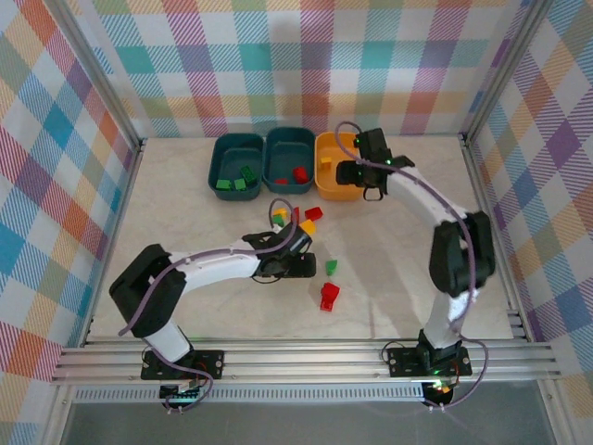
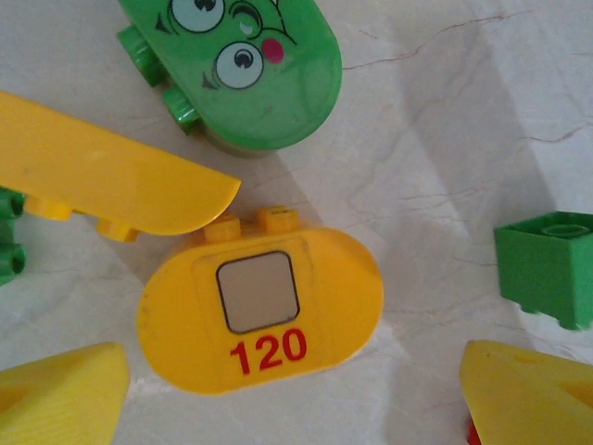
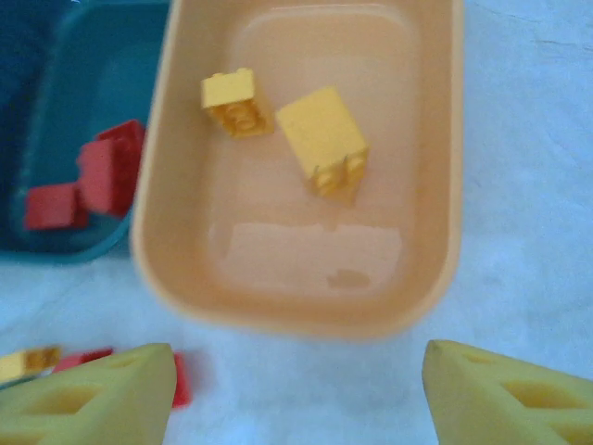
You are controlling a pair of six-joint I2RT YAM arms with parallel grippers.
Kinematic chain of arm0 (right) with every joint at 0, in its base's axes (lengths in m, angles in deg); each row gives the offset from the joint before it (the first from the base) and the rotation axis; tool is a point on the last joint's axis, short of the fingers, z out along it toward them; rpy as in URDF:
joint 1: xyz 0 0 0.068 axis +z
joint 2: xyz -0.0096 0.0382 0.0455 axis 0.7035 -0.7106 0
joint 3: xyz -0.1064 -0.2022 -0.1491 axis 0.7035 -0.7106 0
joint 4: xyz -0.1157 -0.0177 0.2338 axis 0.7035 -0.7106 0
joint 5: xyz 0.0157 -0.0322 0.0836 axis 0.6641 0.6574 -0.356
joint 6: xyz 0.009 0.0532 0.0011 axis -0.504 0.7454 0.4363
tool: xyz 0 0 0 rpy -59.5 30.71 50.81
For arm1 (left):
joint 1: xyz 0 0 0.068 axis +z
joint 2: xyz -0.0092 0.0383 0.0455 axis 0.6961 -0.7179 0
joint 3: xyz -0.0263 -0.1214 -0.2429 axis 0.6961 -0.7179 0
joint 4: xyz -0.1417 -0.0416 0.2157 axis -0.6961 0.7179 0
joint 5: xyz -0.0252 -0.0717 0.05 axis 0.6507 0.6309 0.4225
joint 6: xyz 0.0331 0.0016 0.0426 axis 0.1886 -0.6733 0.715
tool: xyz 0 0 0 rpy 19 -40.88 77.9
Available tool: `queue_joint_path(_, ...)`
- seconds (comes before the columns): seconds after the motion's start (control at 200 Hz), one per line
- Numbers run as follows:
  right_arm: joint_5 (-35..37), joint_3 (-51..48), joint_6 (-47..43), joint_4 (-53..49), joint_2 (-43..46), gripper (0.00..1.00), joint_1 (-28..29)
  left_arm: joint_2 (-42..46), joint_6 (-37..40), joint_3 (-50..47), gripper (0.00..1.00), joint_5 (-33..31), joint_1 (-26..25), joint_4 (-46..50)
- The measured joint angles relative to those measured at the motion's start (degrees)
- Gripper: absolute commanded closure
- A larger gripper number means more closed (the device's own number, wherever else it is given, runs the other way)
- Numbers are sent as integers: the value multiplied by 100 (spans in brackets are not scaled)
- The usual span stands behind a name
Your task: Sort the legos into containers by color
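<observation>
1. Two yellow bricks (image 3: pixel 320 139) lie inside the orange tub (image 3: pixel 435 185), which marks it as the yellow bin. The right gripper (image 3: pixel 301 399) hangs over its near rim, jaws spread with nothing between them.
2. Right beside the orange tub, the middle teal tub (image 3: pixel 56 111) holds red bricks (image 3: pixel 93 176). One place further from it, the far teal tub (image 1: pixel 236 162) holds green bricks (image 1: pixel 248 172).
3. Well short of the orange tub, over the loose pile, the left gripper (image 2: pixel 292 403) hovers low. Its jaws stand released on either side of a yellow oval brick (image 2: pixel 259 311) marked 120, which I judge to be the next pick for the orange tub.
4. Crowding is the risk: a flat yellow piece (image 2: pixel 111 176) sits at the oval's studded edge, touching or nearly so. A green face brick (image 2: pixel 246 65) and a green square brick (image 2: pixel 547 269) lie near.
5. Further still from the orange tub, a loose red brick (image 1: pixel 329 297) and a small green one (image 1: pixel 331 267) wait on the table (image 1: pixel 417 297).
</observation>
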Motion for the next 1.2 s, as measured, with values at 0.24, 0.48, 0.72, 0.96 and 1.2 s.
queue_joint_path(0.24, 129, -2354, 439, 619, 1818, 22, 640, -474, 11, 350, 10, -592, -101, 271)
queue_joint_path(0.48, 710, -3698, 717, 868, 2592, 21, 629, -887, 96, 439, 27, -772, -101, 249)
queue_joint_path(0.72, 1154, -4118, 940, 1290, 2841, 22, 629, -929, 203, 514, 41, -841, -101, 323)
queue_joint_path(0.96, 1279, -4199, 1147, 1563, 2627, 22, 629, -914, 205, 518, 45, -831, -118, 330)
queue_joint_path(1.2, 1676, -4448, 1434, 1631, 2774, 22, 586, -509, 402, 905, 43, -527, -234, 382)
